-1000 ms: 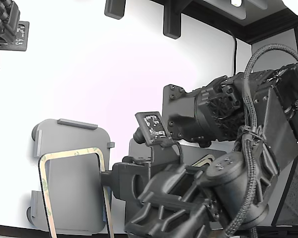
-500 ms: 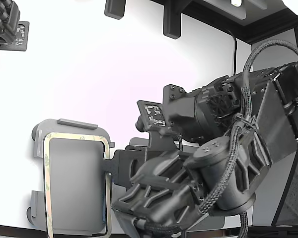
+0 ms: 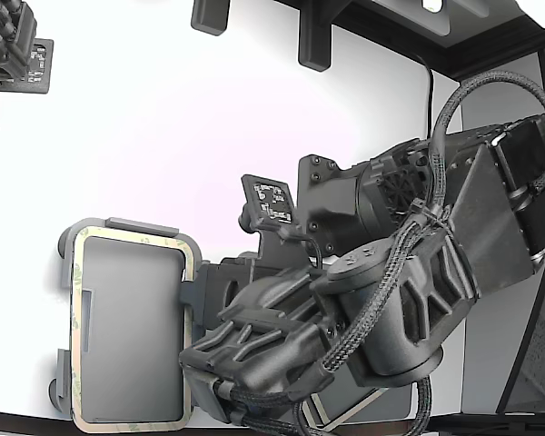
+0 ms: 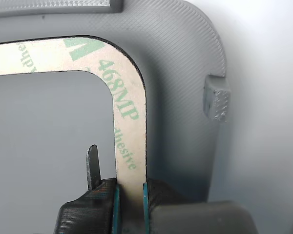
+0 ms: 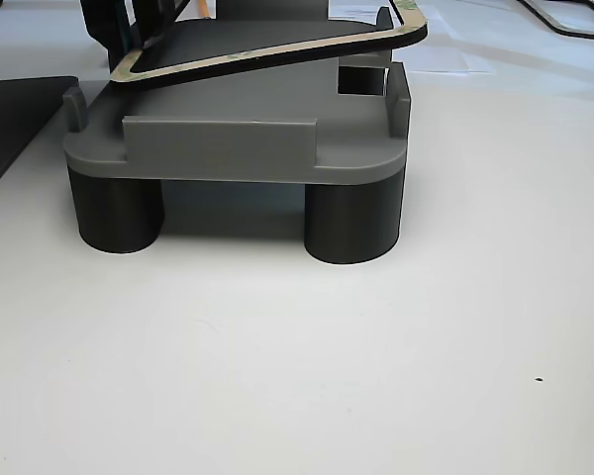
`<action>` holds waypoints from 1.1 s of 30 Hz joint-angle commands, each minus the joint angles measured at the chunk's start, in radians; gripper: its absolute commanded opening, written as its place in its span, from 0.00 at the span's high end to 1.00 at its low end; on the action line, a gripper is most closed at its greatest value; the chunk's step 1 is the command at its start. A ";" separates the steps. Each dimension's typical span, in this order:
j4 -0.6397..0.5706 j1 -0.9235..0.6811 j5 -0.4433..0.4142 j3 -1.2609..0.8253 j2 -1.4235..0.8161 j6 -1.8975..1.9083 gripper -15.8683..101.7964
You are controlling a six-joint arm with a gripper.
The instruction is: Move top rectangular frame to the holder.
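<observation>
gripper (image 4: 130,192): clamped on frame's long side
frame (image 3: 189,272): above holder (image 5: 228,148), tilted, one end raised
holder: on white table (image 5: 376,376)

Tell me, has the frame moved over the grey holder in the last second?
Yes. In the exterior view the frame has slid up the picture, from overhanging the holder to lining up with its outline.

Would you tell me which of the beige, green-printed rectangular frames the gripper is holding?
The frame tilted over the light grey holder, its side pinched in the gripper. The other frame, at the exterior view's bottom edge, lies beneath the arm.
</observation>
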State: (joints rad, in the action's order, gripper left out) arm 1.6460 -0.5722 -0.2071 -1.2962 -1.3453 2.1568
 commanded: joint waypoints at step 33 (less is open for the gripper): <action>0.011 0.023 0.026 -0.020 -0.018 0.046 0.97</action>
State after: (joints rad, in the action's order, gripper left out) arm 1.6460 -0.5660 -0.1810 -1.3376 -1.3453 2.1997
